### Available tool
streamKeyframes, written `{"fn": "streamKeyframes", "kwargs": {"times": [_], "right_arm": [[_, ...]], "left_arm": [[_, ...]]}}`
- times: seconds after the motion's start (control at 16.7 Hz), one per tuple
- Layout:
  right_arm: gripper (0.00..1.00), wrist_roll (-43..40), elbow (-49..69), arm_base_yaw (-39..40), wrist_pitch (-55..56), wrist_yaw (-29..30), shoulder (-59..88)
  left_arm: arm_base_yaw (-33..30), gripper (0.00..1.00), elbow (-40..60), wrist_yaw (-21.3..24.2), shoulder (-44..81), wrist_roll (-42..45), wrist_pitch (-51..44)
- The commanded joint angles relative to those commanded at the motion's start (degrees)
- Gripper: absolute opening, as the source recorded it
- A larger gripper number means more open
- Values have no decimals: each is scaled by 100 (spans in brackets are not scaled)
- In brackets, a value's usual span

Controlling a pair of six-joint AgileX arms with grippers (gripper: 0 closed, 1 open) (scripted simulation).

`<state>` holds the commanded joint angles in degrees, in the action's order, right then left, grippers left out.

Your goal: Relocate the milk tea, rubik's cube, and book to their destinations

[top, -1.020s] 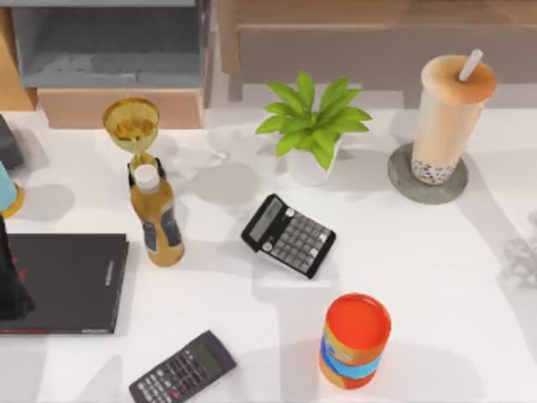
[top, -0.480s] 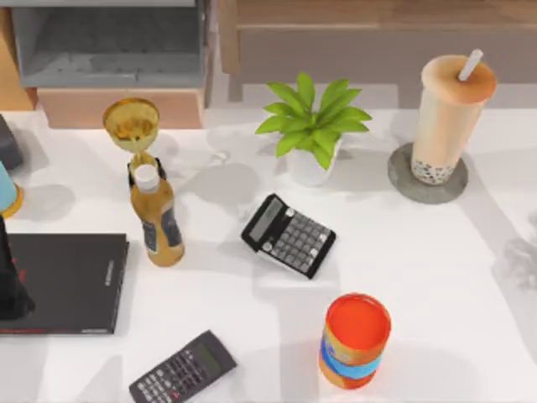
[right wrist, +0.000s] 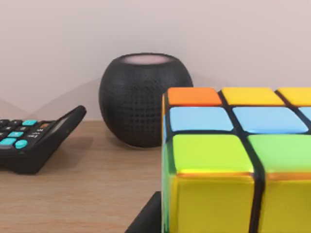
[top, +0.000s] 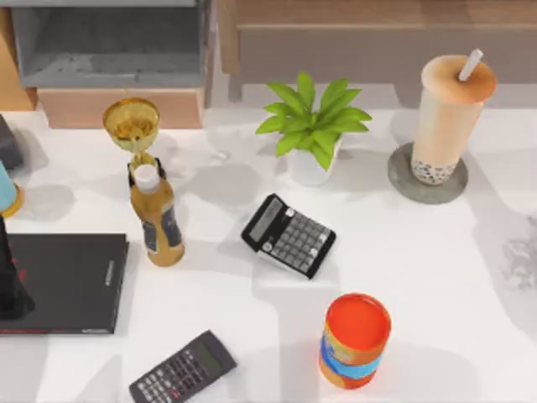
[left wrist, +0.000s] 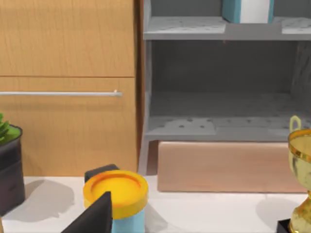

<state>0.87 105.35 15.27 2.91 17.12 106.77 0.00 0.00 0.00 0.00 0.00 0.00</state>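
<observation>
The milk tea (top: 449, 113) stands upright on a round grey coaster (top: 403, 180) at the table's far right. The rubik's cube (right wrist: 238, 160) looms very close in the right wrist view, over a wooden surface (right wrist: 82, 194), with a dark part of my right gripper (right wrist: 146, 221) against its lower edge. The book (left wrist: 245, 9), light blue with white page edges, stands on the upper grey shelf (left wrist: 184, 28) in the left wrist view. My left arm (top: 10, 281) sits at the table's left edge, over a thin black book (top: 71, 281).
On the table are a potted plant (top: 312, 126), two calculators (top: 288, 235) (top: 182, 369), an orange-and-blue can (top: 356, 340), an amber bottle (top: 157, 217) and a gold trophy (top: 132, 126). A black round speaker (right wrist: 145, 99) and a calculator (right wrist: 34, 138) sit on the wood by the cube.
A faint shadow at the table's right edge has shifted slightly. The objects on the table have not moved.
</observation>
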Motion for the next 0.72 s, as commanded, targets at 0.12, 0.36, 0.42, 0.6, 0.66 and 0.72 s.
{"fn": "streamKeyframes", "kwargs": {"times": [0.12,0.36,0.42,0.6,0.66,0.72], "right_arm": [[0,-4,364,-54,-58,-62,319],[0,-9,592,-93,-132,-111,614],[0,-9,592,-93,-132,-111,614],[8,-9,592,-93,-132,-111,614],[15,-9,592,-93,-132,-111,614],[23,-9,592,-93,-132,-111,614]], "left_arm": [[0,100,0,0,0,0,0],[0,100,0,0,0,0,0],[0,100,0,0,0,0,0],[0,100,0,0,0,0,0],[0,100,0,0,0,0,0],[0,100,0,0,0,0,0]]}}
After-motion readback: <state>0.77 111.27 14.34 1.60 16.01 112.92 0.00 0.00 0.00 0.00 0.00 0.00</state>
